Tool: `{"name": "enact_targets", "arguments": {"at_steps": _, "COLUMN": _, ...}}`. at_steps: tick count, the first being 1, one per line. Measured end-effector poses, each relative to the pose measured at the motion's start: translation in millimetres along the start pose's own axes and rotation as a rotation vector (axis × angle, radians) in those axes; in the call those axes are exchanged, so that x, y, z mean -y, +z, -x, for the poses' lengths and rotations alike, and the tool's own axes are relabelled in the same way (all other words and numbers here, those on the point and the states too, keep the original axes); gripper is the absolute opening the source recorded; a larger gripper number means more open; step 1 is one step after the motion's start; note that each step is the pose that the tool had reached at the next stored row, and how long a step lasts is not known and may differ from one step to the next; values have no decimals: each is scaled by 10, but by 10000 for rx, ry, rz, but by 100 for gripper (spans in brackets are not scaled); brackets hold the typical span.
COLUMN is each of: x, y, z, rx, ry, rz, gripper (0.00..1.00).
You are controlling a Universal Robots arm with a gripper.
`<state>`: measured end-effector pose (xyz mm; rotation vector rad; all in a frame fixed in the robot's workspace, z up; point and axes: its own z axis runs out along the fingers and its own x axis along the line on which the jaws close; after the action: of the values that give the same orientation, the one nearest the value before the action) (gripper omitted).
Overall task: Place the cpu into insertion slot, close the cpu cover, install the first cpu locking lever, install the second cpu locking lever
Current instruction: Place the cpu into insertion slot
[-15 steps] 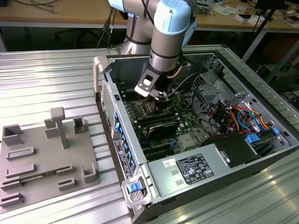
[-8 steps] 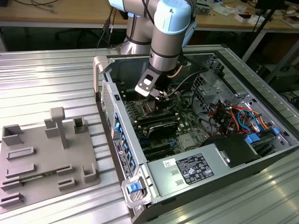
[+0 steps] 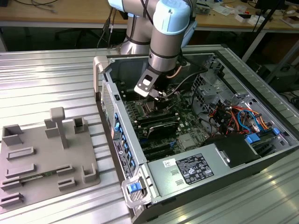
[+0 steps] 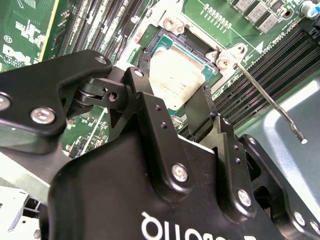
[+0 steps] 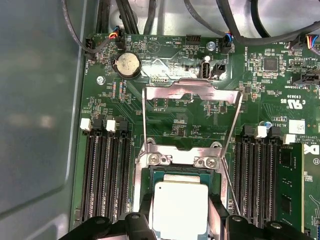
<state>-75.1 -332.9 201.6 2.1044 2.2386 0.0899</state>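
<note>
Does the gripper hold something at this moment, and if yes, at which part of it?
The gripper appears to hold the cpu by two opposite side edges, one finger on each, over the insertion slot.

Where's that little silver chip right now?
In both wrist views the cpu sits at the insertion slot, right under the gripper, between two banks of black memory slots.
</note>
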Motion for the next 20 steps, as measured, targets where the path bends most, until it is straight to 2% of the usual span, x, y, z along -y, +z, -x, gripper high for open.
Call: {"name": "enact_targets", "arguments": {"at_steps": 20, "x": -3, "y": 8, "z": 0, "rx": 5, "ry": 63, "rz": -1, "gripper": 53}}
